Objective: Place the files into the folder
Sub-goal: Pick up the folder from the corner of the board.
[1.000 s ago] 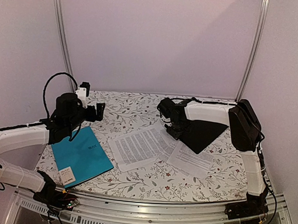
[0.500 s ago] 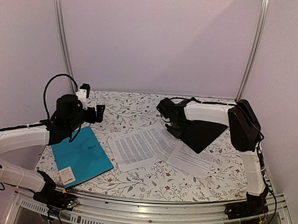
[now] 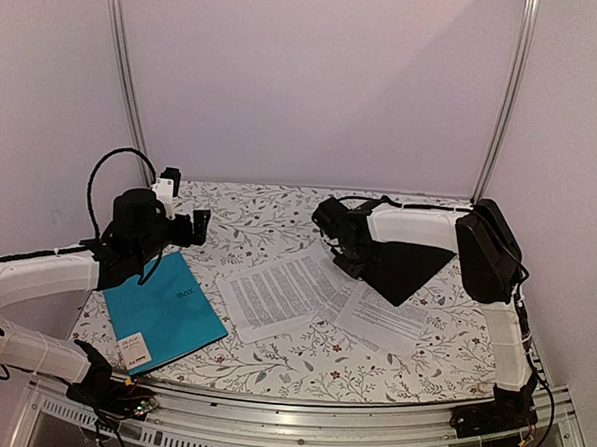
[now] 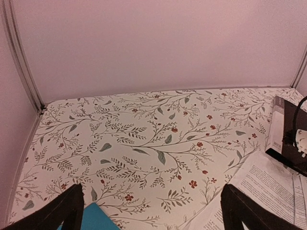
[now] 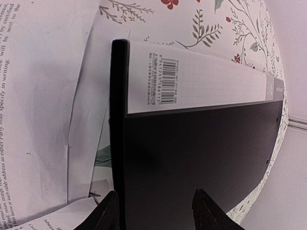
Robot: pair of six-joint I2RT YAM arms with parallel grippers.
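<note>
Presently, one black folder lies on the table, right of centre. It is flat, rigid and matt, with one pale label strip carrying a barcode along one edge. It appears closed.

The files are thin white sheets densely printed in black. They lie loose and fanned on the table just in front of the folder, none inside it. At least two sheets are distinct; the overlap prevents a firm count. One sheet's edge runs alongside the folder's left edge, touching or nearly so.

The right hand sits at the folder's left corner with its two fingers apart and the black cover showing between them. Whether they bear on it cannot be told.

The left hand hangs over the table's left side, spread wide and holding nothing.

One teal folder, smooth and rectangular, lies at near left. The table bears a leaf-and-flower print.
</note>
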